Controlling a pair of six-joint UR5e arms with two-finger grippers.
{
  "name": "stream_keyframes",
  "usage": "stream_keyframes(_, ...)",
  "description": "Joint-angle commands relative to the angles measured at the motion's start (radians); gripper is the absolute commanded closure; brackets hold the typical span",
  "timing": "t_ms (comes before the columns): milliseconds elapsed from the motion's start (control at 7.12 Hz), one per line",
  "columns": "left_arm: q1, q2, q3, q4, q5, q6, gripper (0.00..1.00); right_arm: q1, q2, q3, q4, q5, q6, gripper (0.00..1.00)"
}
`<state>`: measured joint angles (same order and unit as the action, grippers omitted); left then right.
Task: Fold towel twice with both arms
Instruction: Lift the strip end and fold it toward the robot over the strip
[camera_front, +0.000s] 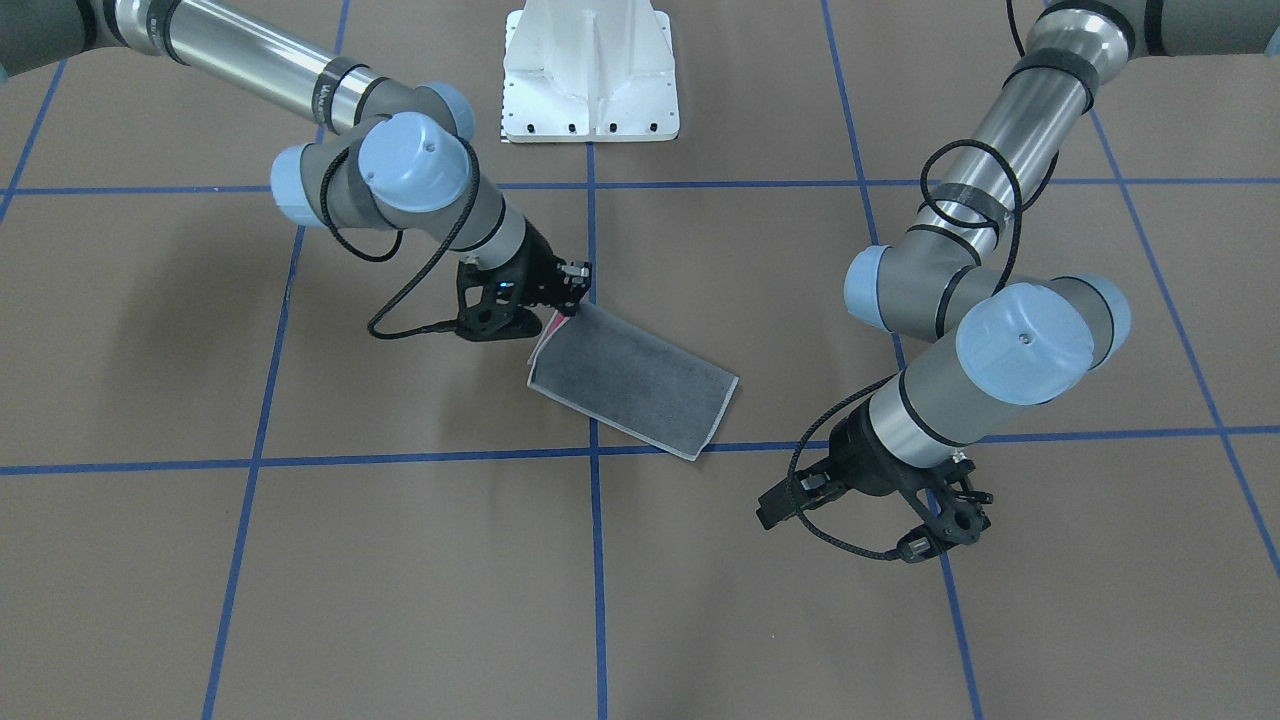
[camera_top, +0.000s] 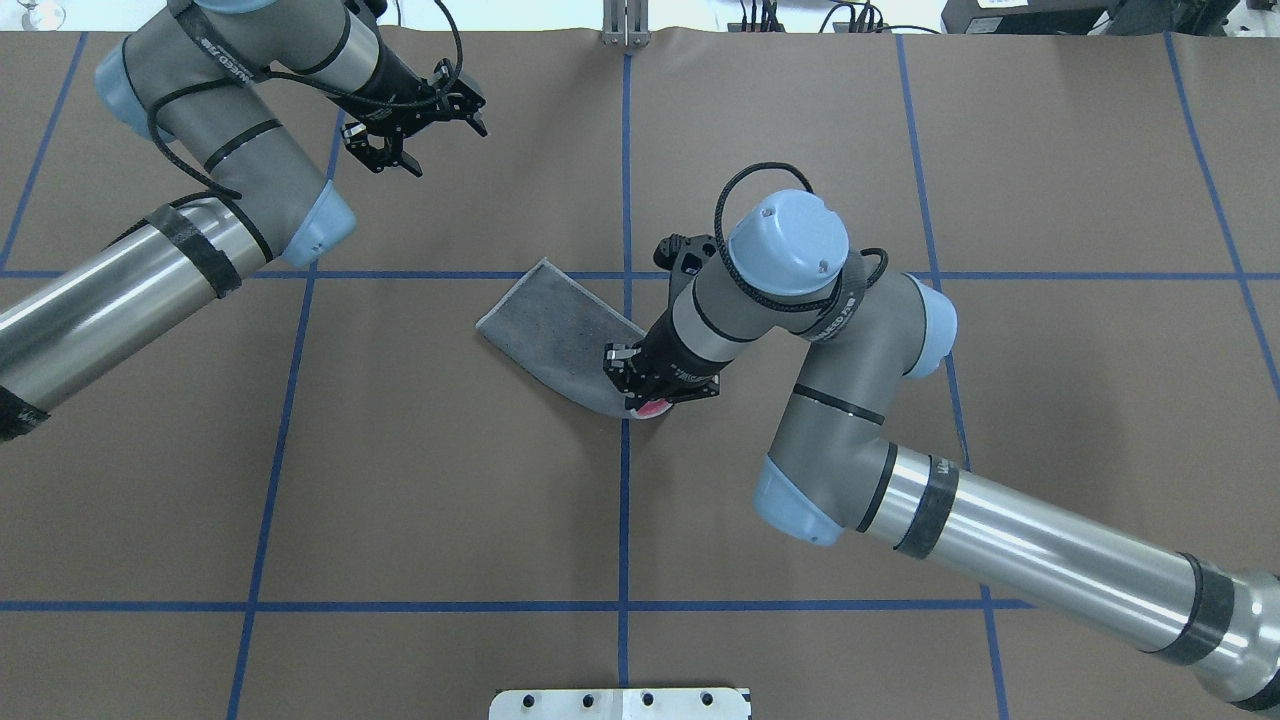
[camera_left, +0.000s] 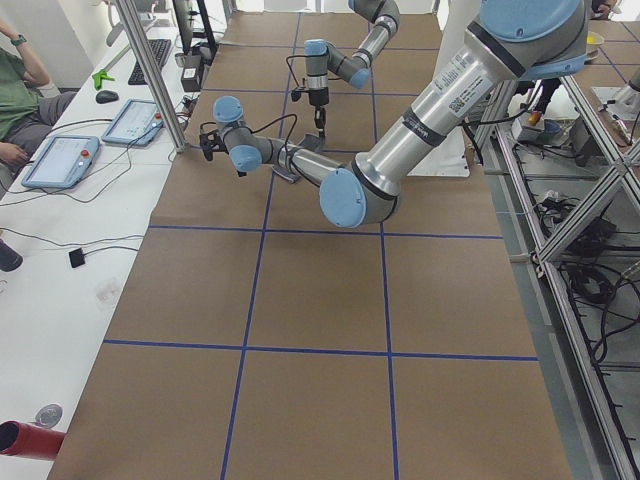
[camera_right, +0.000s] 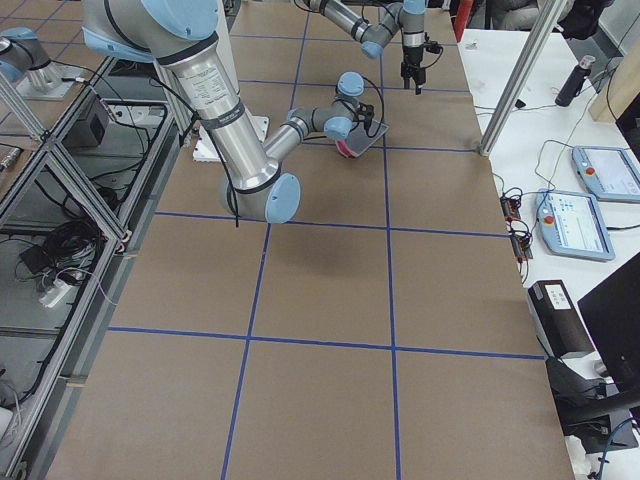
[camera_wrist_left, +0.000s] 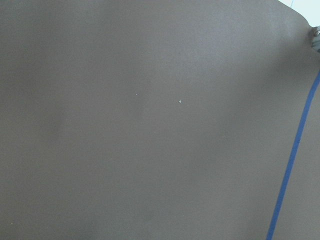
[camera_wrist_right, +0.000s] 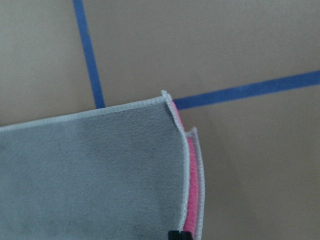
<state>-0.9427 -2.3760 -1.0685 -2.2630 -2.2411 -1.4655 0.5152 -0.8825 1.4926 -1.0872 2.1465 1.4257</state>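
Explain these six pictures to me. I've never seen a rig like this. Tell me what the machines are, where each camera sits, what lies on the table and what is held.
Two jointed robot arms work at a table covered in brown paper with blue tape lines. Four fixed cameras look on: one from the front, one from overhead behind the robot, and one from each end of the table. Two more cameras ride on the wrists. On the table lies a towel, folded in half, grey outside and pink within. The right gripper seems to pinch one towel corner, lifting it slightly. The left gripper hangs open and empty, apart from the towel, and its wrist camera sees only bare paper and a tape line.
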Motion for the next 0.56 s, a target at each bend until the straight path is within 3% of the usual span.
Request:
stream_keyframes(0, -0.002, 0.017, -0.001, -0.006, 0.000, 0.001, 0.00, -0.123, 0.075, -0.011, 0.000, -0.014, -0.004, 1.00)
stream_keyframes(140, -0.002, 0.023, -0.001, -0.006, 0.000, 0.001, 0.00, -0.157, 0.120, -0.044, 0.000, -0.049, -0.005, 1.00)
stream_keyframes(421, -0.005, 0.046, -0.002, -0.013, 0.000, 0.023, 0.00, -0.187, 0.271, -0.206, 0.001, -0.080, -0.005, 1.00)
